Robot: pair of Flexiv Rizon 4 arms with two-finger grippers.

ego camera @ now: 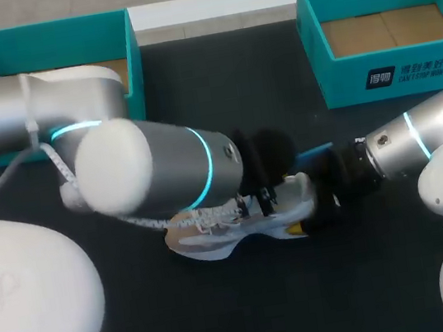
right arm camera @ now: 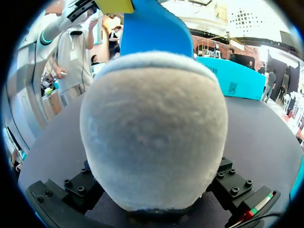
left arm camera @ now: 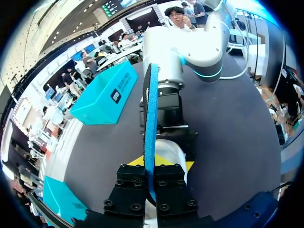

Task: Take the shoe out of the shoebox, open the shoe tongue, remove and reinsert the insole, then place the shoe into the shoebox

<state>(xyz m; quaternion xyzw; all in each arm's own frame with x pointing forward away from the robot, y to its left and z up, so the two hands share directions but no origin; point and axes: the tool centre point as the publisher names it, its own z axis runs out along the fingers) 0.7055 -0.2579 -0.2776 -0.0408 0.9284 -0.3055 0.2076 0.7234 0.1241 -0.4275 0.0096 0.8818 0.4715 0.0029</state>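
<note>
L arm (ego camera: 164, 170) & R arm (ego camera: 437, 129) showing silver-grey rounded shells, cyan rings glowing at joints; white cable (ego camera: 6, 173) running along L arm. L gripper (left arm camera: 151, 166) wearing black blocks w/ screws, yellow tips.

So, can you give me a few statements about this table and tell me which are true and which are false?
1. The shoe is packed away. False: it lies on the table, outside both boxes.
2. The insole is blue. True.
3. The left gripper grips the insole between its fingers. True.
4. The boxes are red. False: both are teal.
5. The right gripper is at the shoe's heel. True.
</note>
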